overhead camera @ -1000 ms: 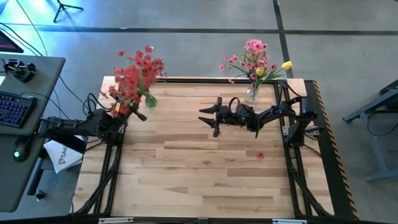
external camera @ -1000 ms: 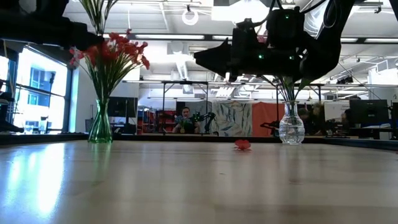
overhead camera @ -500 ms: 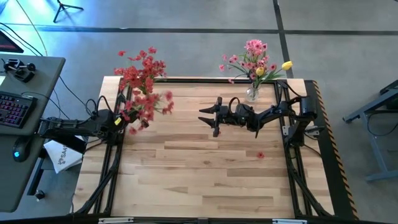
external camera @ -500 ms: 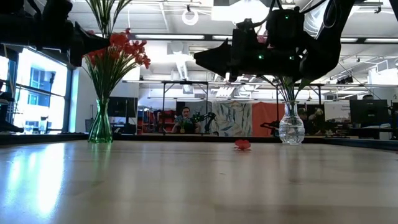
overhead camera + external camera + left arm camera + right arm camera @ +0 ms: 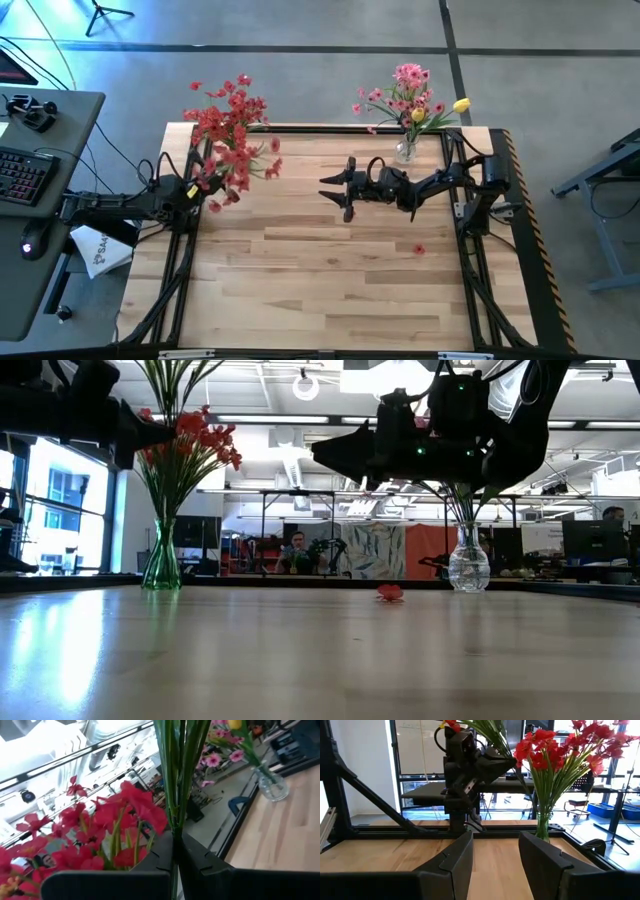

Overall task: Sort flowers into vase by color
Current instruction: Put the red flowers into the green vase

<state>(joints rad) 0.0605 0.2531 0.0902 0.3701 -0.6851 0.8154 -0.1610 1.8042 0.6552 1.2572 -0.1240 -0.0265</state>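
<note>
My left gripper (image 5: pixel 196 188) is over the table's far-left part, shut on a spray of red flowers (image 5: pixel 244 165) whose green stems (image 5: pixel 166 374) rise above it. Just beyond stands a green vase (image 5: pixel 161 566) with a red bouquet (image 5: pixel 226 108). My right gripper (image 5: pixel 334 190) hovers open over the middle of the table, touching nothing. At the far right, a clear vase (image 5: pixel 405 151) holds pink and yellow flowers (image 5: pixel 410 92). One loose red blossom (image 5: pixel 419 249) lies on the table. My left gripper (image 5: pixel 175 851) pinches a bundle of several thin green stems (image 5: pixel 175 805) between its two fingers. The fingers come about level from the table's left side and lie across the stems. The spray is lifted clear and stands roughly upright, its blossoms above the fingers.
A black frame rail (image 5: pixel 330 129) runs along the table's far edge behind both vases. Bare wood (image 5: pixel 320 290) covers the near half of the table. A desk with a keyboard (image 5: pixel 25 175) stands off the left side. A person (image 5: pixel 297 552) sits in the room beyond.
My left gripper has moved slightly inward and toward the table's near side with the red spray. The spray's blossoms have swung toward the right, out of the vase's bouquet, and now stand apart from it. My right arm has kept still.
</note>
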